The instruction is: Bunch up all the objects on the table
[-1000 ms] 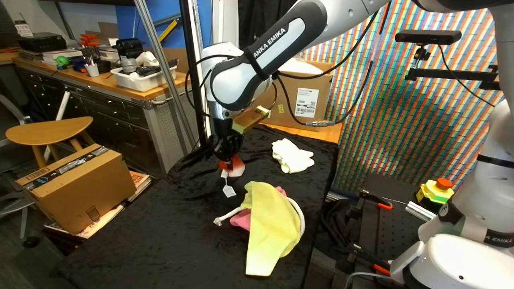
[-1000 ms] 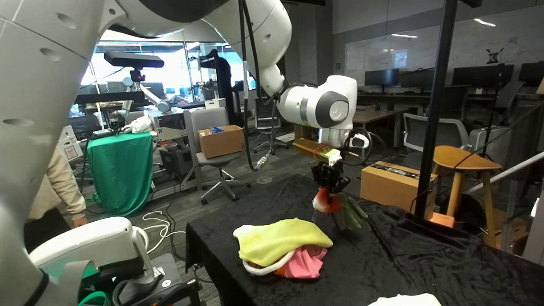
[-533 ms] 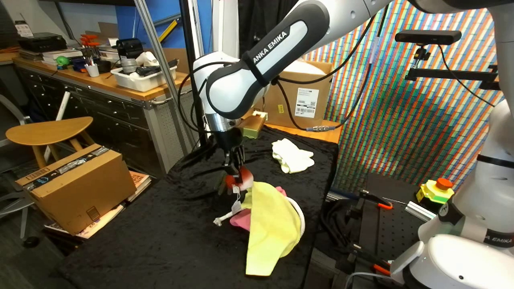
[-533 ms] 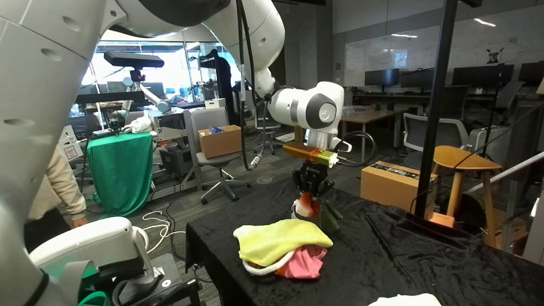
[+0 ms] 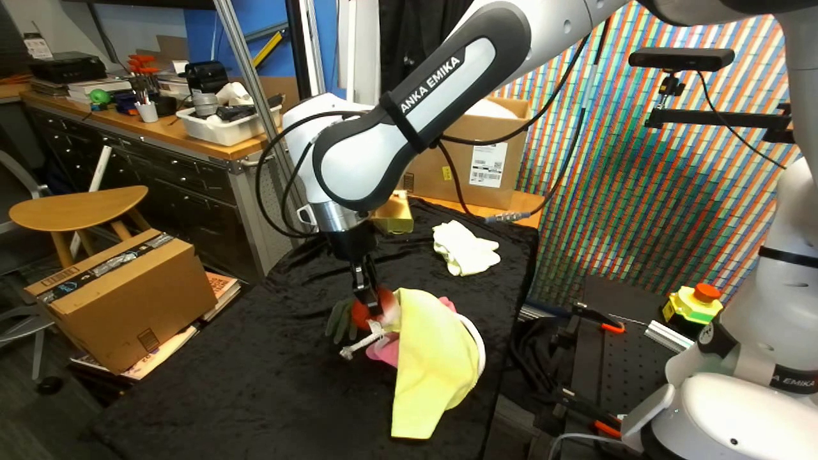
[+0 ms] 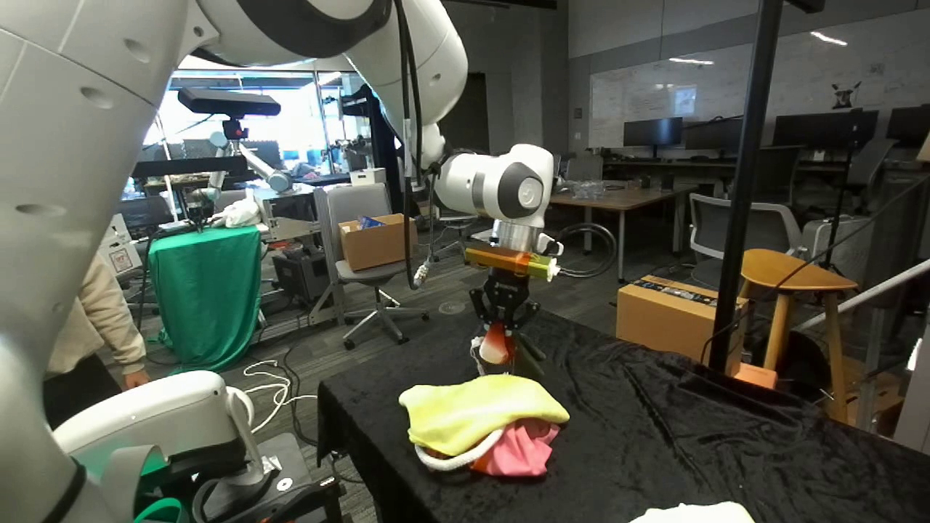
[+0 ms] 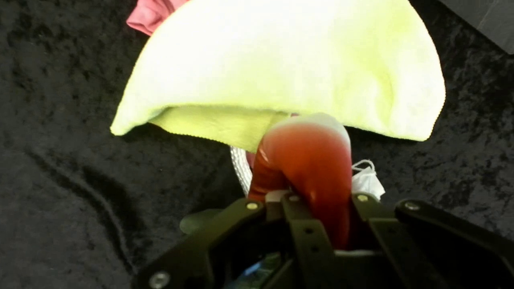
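Presumably to heap it against the yellow cloth (image 5: 434, 364), lower centre in an exterior view, the gripper (image 6: 501, 328), nearly closed, clamps the red-and-white glove-like item (image 7: 309, 158) near that cloth's upper-left edge, the pale glove (image 5: 465, 248) lying apart, higher up.

One tool (image 7: 325, 200) is gripping one red-and-white object (image 7: 311, 152), with one white tag (image 7: 367, 184) showing beside it in the wrist view, while at least one green piece (image 5: 342, 320) is showing close by. One black-draped counter (image 5: 275, 396) is bearing one yellow cloth (image 5: 434, 364), one pale bundle (image 5: 466, 249) and at least one pink cloth (image 6: 519, 450). White rope (image 5: 478, 342) is running in two stretches, the yellow cloth hiding any join between them.
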